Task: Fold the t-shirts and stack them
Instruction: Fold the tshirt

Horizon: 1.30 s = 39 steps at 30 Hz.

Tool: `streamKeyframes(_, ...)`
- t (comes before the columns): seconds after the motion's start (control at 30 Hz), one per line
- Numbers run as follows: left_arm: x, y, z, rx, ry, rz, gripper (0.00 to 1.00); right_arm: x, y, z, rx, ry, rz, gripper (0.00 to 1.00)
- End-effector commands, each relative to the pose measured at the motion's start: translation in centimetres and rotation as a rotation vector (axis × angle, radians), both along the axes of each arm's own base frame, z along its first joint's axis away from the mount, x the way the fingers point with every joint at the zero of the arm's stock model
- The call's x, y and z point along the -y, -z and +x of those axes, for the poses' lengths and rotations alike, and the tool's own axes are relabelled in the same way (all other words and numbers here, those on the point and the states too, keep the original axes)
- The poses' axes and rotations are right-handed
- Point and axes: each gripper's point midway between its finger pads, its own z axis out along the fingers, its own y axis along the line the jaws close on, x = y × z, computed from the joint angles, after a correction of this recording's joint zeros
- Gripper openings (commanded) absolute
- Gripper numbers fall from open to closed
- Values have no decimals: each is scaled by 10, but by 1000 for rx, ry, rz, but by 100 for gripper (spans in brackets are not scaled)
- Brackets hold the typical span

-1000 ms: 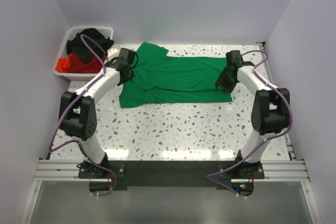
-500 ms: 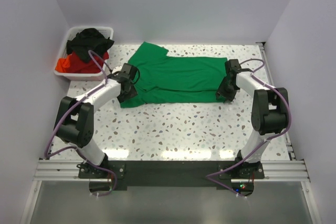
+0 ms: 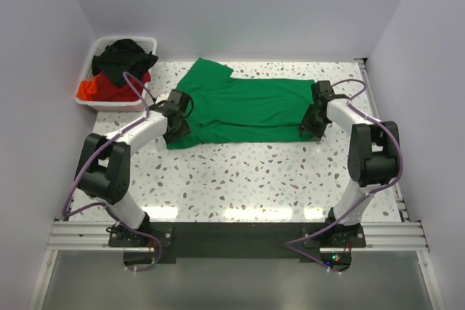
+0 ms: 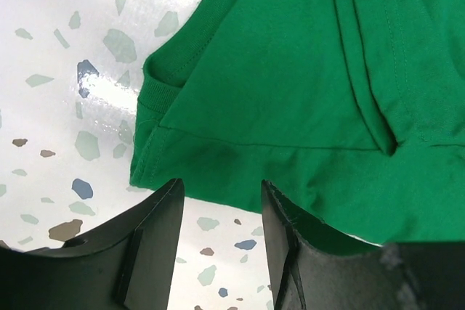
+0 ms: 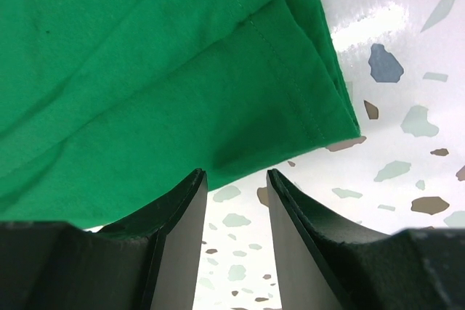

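Green soft fabric, stitched hems doubled: the t-shirt [image 3: 243, 110] lies folded lengthwise on the speckled table [image 3: 276, 172]. From above, the arms hide its near corners. The left gripper [image 4: 220, 197] and right gripper [image 5: 237, 183] stand half-parted at the hem, gripping nothing.

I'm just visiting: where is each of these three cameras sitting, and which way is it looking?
Top view: fixed high above and behind the arms, looking down on the table, green t-shirt and white bin; both arms show whole.
Left wrist view: mounted at the left wrist, looking down at the shirt's edge; only the left pincer, two black fingers, shows.
Right wrist view: likewise, past the right pincer, at the shirt's opposite corner.
Shared: all three see the green shirt on the speckled tabletop.
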Motion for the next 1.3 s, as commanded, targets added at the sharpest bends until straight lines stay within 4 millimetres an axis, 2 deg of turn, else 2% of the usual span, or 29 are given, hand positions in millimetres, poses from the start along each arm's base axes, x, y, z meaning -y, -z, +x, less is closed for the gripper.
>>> streamKeyframes(0.0, 8, -4, 14, 41, -6, -28, 51, 0, -15, 18, 61, -8, -2, 43)
streamKeyframes(0.13, 7, -1, 17, 42, -13, -22, 51, -1, -15, 22, 74, -11, 3, 43)
streamKeyframes(0.4, 2, 12, 18, 18, -33, 13, 51, 2, 6, 20, 23, -9, -12, 42)
streamKeyframes(0.67, -18, 30, -7, -54, -115, 74, 51, 20, 28, -8, -57, 41, -42, 41)
streamKeyframes(0.87, -37, 33, -24, -106, -173, 139, 51, 38, 33, -22, -98, 87, -79, 40)
streamKeyframes(1.1, -48, 39, -39, -158, -192, 177, 51, 43, 38, -36, -134, 97, -98, 39)
streamKeyframes(1.27, -55, 39, -52, -172, -199, 195, 51, 45, 41, -54, -164, 100, -108, 39)
